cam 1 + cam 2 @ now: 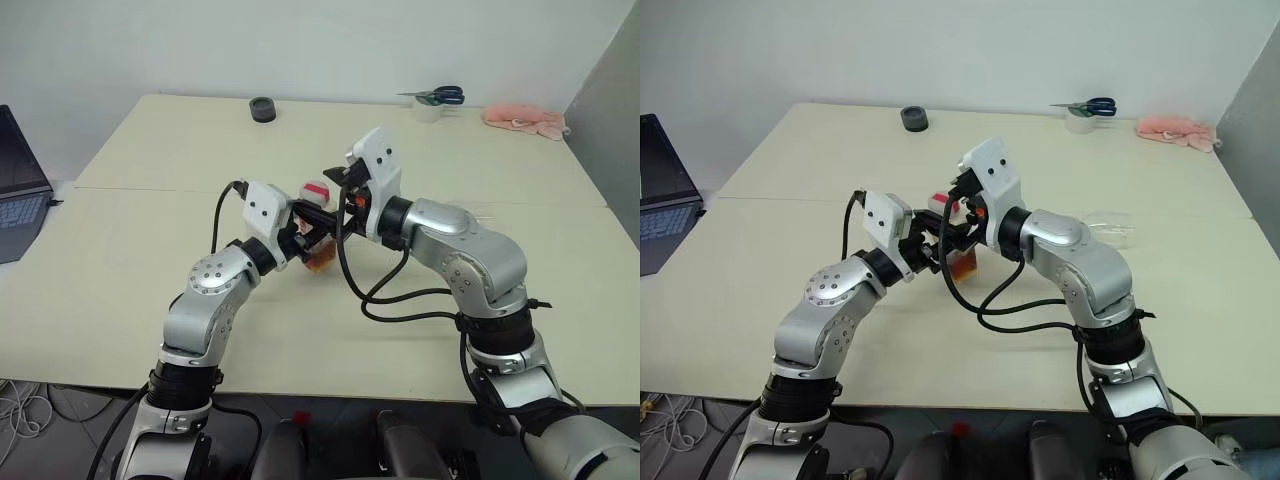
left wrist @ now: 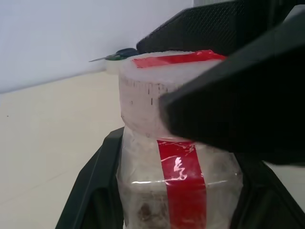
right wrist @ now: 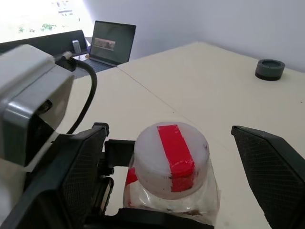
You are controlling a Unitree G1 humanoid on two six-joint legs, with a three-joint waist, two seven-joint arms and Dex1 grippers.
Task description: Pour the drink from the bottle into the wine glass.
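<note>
Bottle [image 3: 170, 174] clamped in left hand [image 1: 300, 238], half hidden; right hand [image 3: 176, 167] apart, astride cap.

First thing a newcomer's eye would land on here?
Mid-table, the left gripper is shut on the bottle, while the right gripper spreads its open fingers either side of its red-and-white cap. The wine glass sits apart, behind the right arm.

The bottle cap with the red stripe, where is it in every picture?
Left eye view: cap mid-picture, between both grippers.
Right eye view: cap mid-picture, left of centre.
Left wrist view: cap large, upper middle.
Right wrist view: cap lower middle, seen from above.
Shared landmark: the red stripe down the bottle.
</note>
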